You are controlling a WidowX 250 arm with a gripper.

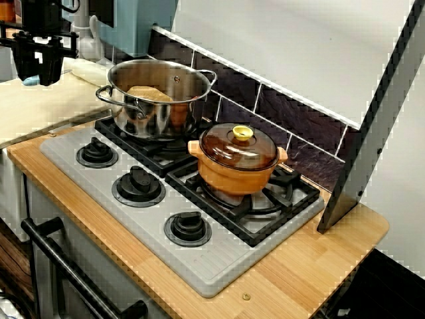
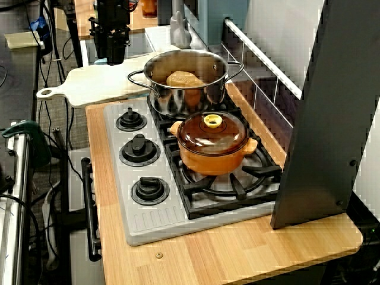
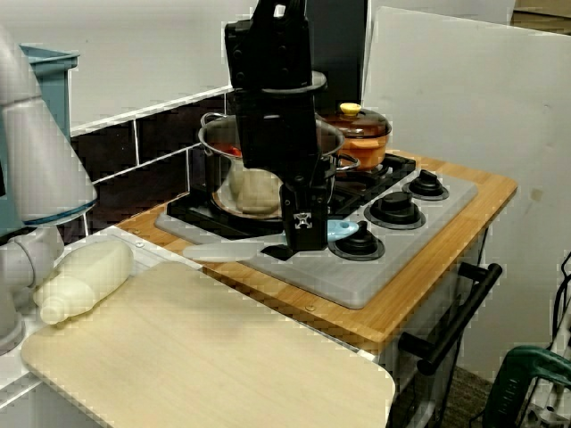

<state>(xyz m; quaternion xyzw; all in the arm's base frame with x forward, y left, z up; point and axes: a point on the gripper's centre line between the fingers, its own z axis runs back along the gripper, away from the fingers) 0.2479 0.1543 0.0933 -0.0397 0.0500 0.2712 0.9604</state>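
Cutting board [image 3: 223,357]: pale wood, nearest the lens in the view from the board's end, on the counter beside the stove [image 1: 219,266].
Fingers [image 3: 303,223]: black, clamped on the spatula's handle.
Spatula: flat grey blade, light-blue handle; held level in the air above the board.
Gripper [image 3: 303,242]: pointing down.
White roller [image 3: 85,276]: at the board's wall-side edge.
Steel pot [image 1: 159,109]: on the burner nearer the board, tan lump inside.
Orange casserole [image 1: 236,173]: lidded, on the far burner.
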